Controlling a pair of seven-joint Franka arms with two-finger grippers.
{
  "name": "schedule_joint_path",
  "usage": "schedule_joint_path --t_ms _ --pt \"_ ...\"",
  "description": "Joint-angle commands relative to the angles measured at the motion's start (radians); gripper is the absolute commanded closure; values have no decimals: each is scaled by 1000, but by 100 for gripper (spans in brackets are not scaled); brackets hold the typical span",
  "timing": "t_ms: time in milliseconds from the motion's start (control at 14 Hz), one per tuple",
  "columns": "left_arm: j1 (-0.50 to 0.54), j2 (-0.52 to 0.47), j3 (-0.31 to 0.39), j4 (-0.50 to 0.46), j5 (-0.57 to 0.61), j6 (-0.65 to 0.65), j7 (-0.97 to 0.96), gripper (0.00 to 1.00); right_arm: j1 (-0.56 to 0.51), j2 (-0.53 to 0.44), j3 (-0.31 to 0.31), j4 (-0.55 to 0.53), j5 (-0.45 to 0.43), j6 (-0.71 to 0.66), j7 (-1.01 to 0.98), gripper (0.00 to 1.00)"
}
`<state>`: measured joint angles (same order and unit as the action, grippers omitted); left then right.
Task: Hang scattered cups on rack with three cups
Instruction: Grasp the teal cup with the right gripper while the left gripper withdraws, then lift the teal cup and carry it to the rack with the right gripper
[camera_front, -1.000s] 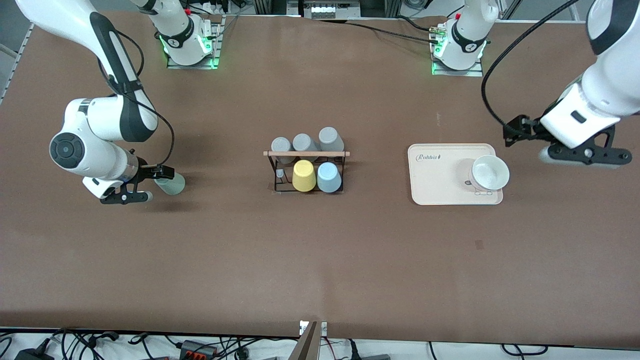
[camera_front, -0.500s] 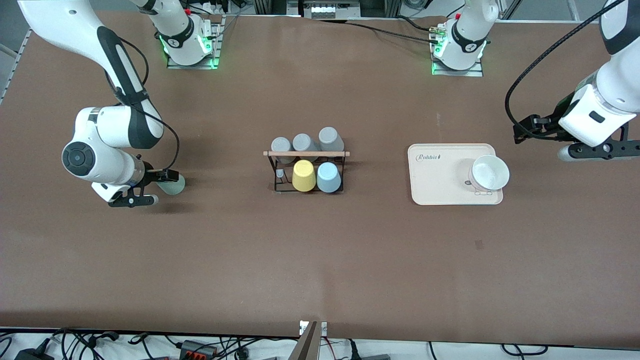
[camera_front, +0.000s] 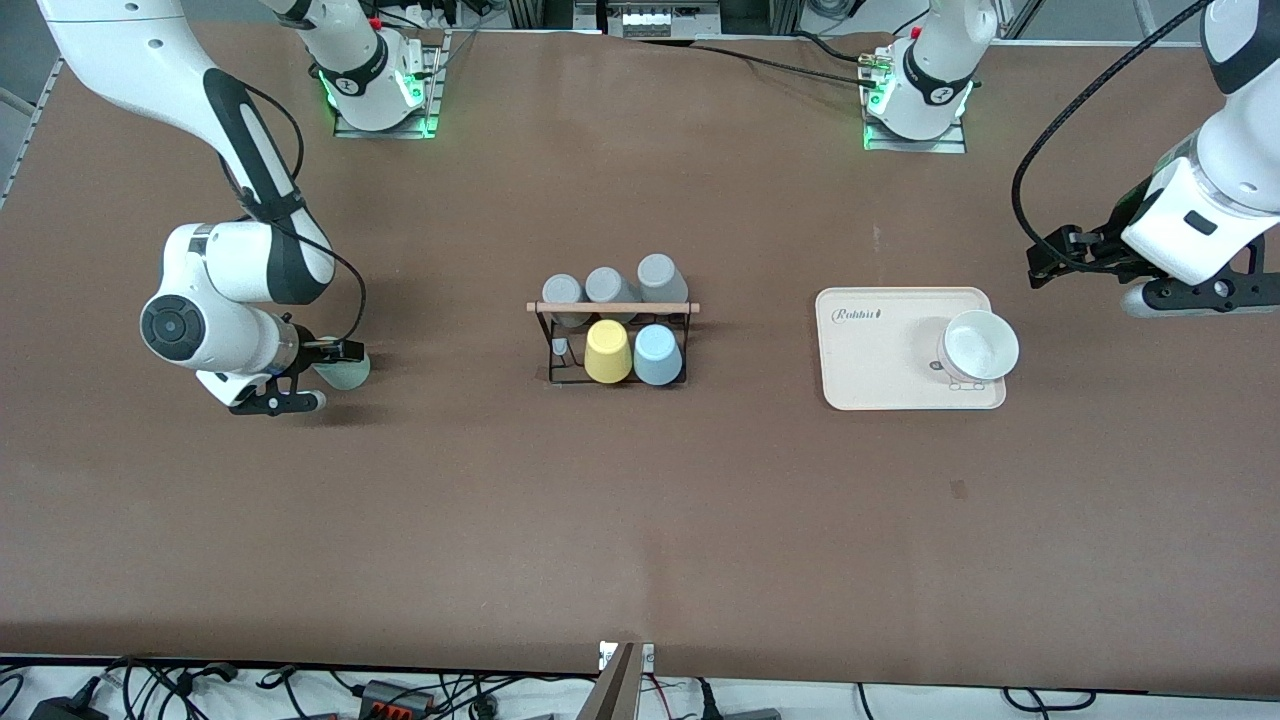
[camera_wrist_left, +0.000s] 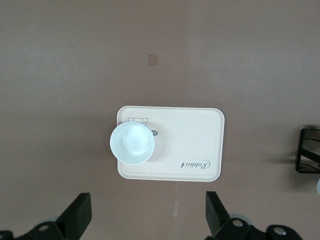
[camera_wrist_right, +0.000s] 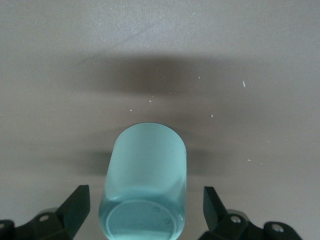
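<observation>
right claw open astride the mint cup lying on the desk; left claw open over bare desk beside the tray

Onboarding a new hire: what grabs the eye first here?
The small black wire rack at the table's centre, hung with grey, yellow and light blue cups. Then the right end effector, open around a pale mint plastic cup lying on its side. The left end effector hovers open beside a beige tray.
</observation>
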<state>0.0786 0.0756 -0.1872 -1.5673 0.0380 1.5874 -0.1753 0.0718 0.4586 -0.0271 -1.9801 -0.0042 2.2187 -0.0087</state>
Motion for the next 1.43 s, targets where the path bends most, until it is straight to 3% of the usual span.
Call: schedule_joint_path --t_ms 0,214,286,429,643,1000,1357 --pt "13 -8 5 4 -15 -9 33 0 0 2 3 -2 15 10 24 14" --pt "-72 -25 87 -10 -15 -4 71 0 -1 3 3 1 15 9 26 54" --pt "-85 -25 104 -10 -15 -4 73 0 -1 2 3 3 15 6 26 64" --pt "-80 -23 101 -5 -15 -10 74 0 0 -8 3 10 15 -4 26 74" --pt "-80 -23 100 1 -14 -13 70 0 9 -46 6 84 15 -87 19 74" --pt "-79 -22 100 9 -15 -3 69 0 63 -41 61 427 90 -431 26 74" --pt "-82 -22 97 9 -15 -6 73 0 248 -24 69 532 101 -447 225 74"
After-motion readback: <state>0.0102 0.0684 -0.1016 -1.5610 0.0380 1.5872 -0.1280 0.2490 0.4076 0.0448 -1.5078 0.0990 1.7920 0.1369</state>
